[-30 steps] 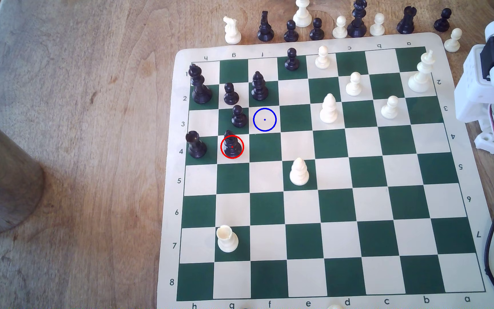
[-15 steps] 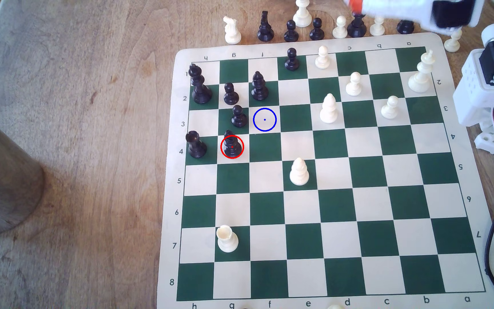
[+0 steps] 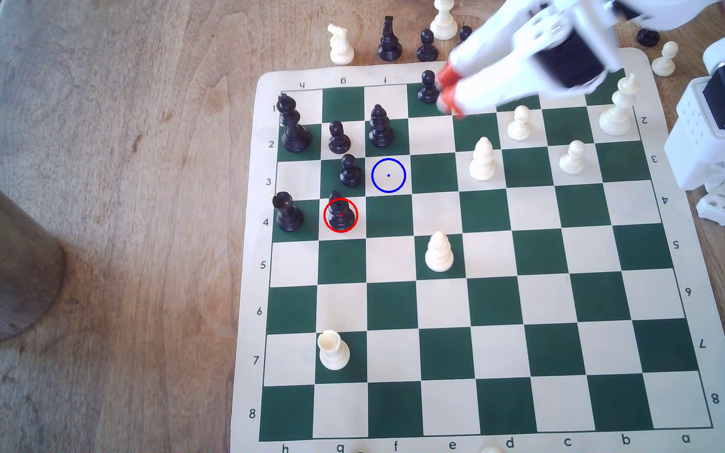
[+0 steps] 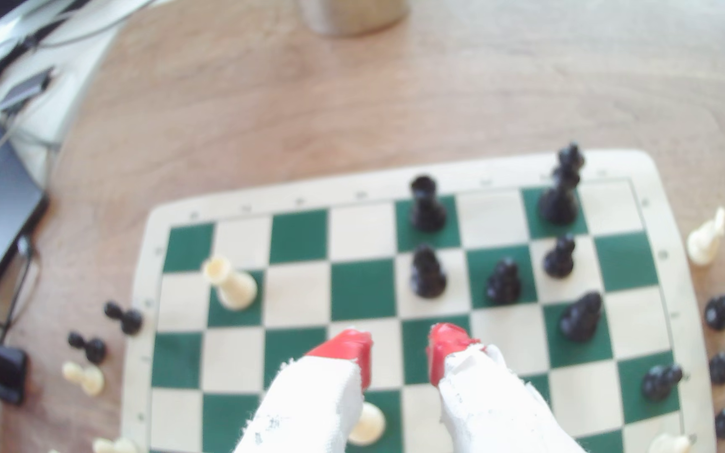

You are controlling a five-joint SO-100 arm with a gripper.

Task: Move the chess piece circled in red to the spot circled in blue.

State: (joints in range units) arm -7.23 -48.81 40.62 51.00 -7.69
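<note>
The chess piece [image 3: 340,213] is a black bishop-like piece inside the red ring on square g4; in the wrist view the chess piece [image 4: 427,270] stands upright ahead of the fingers. The spot [image 3: 388,175] is the cream square f3 with the blue ring, one square diagonally away, with nothing on it. My gripper [image 3: 447,89] hovers blurred over the board's far edge near e1, well to the exterior view's right of both. Its red fingertips [image 4: 347,348] are spread apart, so my gripper [image 4: 398,348] is open and holds nothing.
A black pawn [image 3: 428,86] stands well below my raised fingertips. Black pawns [image 3: 350,170], a black rook [image 3: 287,212] and a black bishop [image 3: 380,126] crowd the ringed squares. White bishops [image 3: 482,159] stand mid-board. Captured pieces line the far edge. A grey cylinder [image 3: 3,252] stands off-board.
The arm has swung in from the exterior view's top right and down over the board's far edge, its fingertips now near e1. No chess piece has moved.
</note>
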